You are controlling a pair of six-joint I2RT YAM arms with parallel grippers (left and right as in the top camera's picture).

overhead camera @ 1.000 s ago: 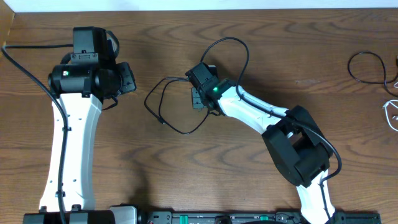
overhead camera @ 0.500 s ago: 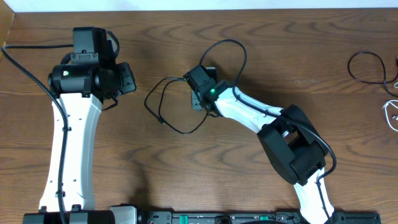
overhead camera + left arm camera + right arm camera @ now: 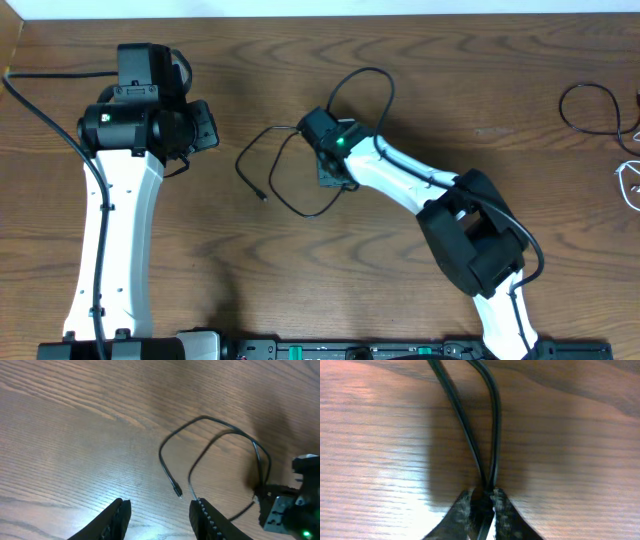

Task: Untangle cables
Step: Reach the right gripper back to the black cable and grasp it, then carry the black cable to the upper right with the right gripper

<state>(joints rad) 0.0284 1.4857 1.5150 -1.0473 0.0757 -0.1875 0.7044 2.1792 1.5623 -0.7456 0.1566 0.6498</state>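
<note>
Though right gripper (image 3: pixel 483 500) is clenched on two strands of the black cable (image 3: pixel 202 417) at mid table (image 3: pixel 470 40), its loops lie crossed, so untangling's barely begun; left gripper (image 3: pixel 160 512) hangs released & empty; black loop (image 3: pixel 562 105) & white cable (image 3: pixel 625 172) nr right edge look untouched

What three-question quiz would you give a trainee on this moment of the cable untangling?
1. True or false: the right tool is shut on the black cable.
2. The left tool is: A) gripping the cable's plug; B) open above the table, holding nothing; C) out of view.
3. Fill in: in the right wrist view, ___ strands of the black cable run out from the pinch.
Key: 1 true; 2 B; 3 two.
</note>
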